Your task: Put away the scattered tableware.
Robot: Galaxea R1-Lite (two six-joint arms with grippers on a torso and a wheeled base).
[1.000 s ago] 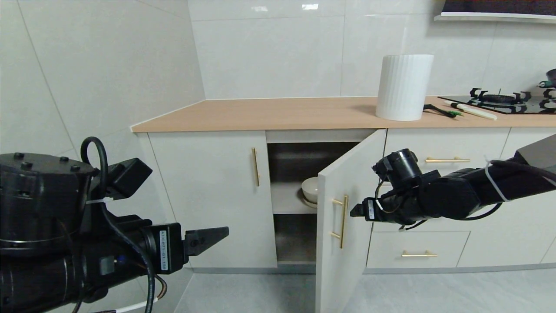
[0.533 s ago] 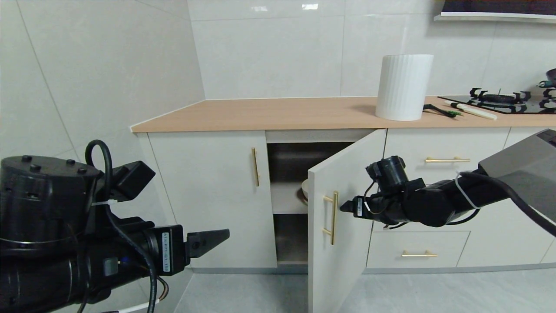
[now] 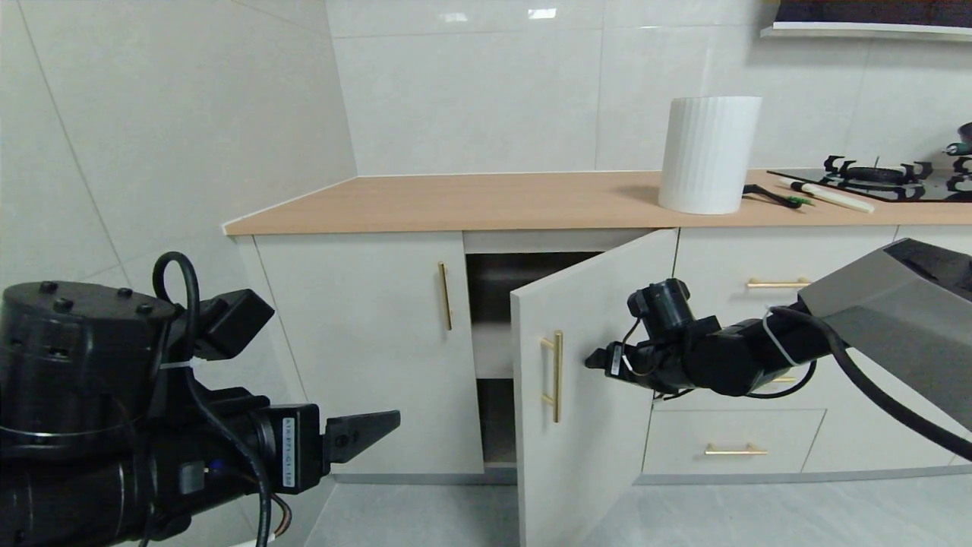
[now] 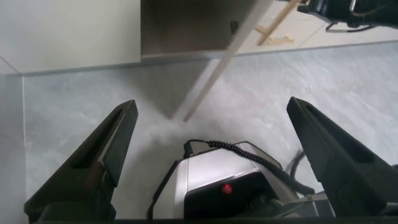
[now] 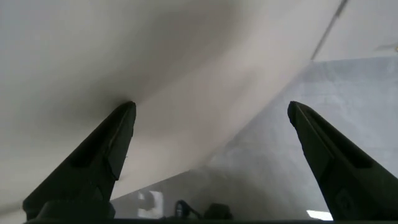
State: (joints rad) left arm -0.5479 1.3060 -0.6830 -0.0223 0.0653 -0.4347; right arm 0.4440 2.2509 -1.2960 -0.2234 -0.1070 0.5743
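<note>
Right gripper point(image 3: 592, 358) is out at the cabinet door point(image 3: 577, 471), on its outer face, at 3 o'clock of the brass door handle point(image 3: 553, 376). The jaws are spread wide, with nothing between them but the flat door panel point(image 5: 155, 62). One fingertip point(image 5: 124, 115) looks to be in contact with the panel, though I can't confirm it.

The door hangs partly open, its free edge swung out toward the room. Through the gap I can see a strip of the inner shelf point(image 3: 492, 349). The rest of the interior is hidden by the door, so I can't tell what sits on it.

Left gripper point(image 3: 372, 425) is low, at 9 o'clock of the door and well apart from it. Its jaws are also wide and hold nothing point(image 4: 211, 102). Its wrist view looks over the floor point(image 4: 93, 93) toward the door's bottom edge point(image 4: 224, 62), with the right gripper point(image 4: 348, 9) beyond.

The loose tableware I can see is up on the countertop point(image 3: 471, 201). A black-handled utensil point(image 3: 774, 196) and a pale stick-like utensil point(image 3: 828, 196) lie just beside each other. They are at 3 o'clock of the white ribbed canister point(image 3: 708, 152), near the gas hob point(image 3: 881, 178). That puts them at roughly 1 o'clock from the right gripper, well apart from both sets of jaws.

The neighbouring cabinet door point(image 3: 364, 342) at 9 o'clock of the gap is closed. The drawers point(image 3: 729, 448) are at 3 o'clock of the open door.
</note>
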